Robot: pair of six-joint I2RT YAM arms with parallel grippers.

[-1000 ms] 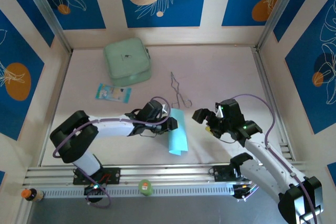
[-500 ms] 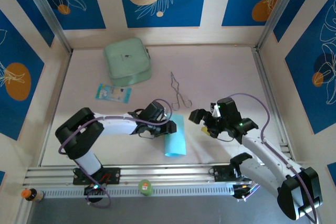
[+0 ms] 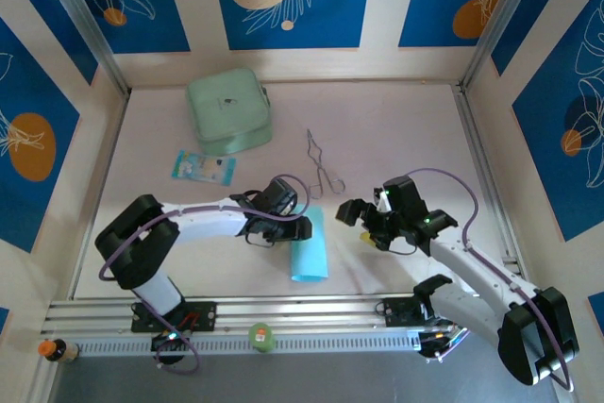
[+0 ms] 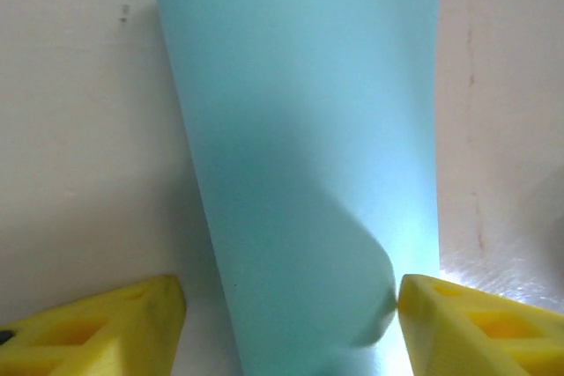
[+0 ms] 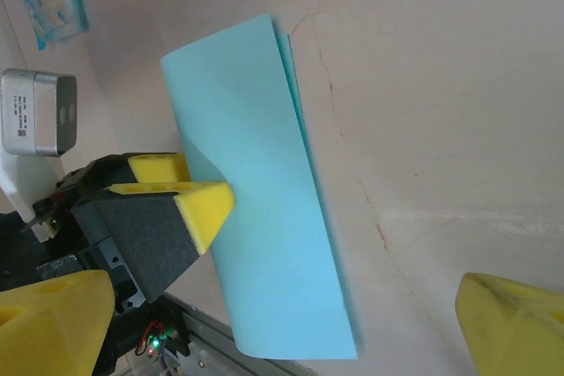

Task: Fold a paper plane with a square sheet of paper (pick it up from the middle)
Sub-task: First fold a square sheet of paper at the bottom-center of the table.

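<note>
Left gripper (image 4: 291, 323): fingers are standing apart, straddling the paper (image 4: 308, 129); one fingertip (image 4: 467, 323) is touching its edge.
Right gripper (image 5: 282, 332): is spreading wide, gripping nothing.
Paper: is lying folded on the table (image 3: 406, 139), between both arms.

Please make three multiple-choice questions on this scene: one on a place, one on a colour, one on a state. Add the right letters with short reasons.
1. Where are the tongs? A) beyond the paper, toward the back wall B) at the front rail C) under the paper
2. The case is: A) red B) mint green C) black
3. The paper is: A) crumpled B) torn C) folded over
1 A, they lie past its far end; 2 B, pale green lid; 3 C, two layers show.
</note>
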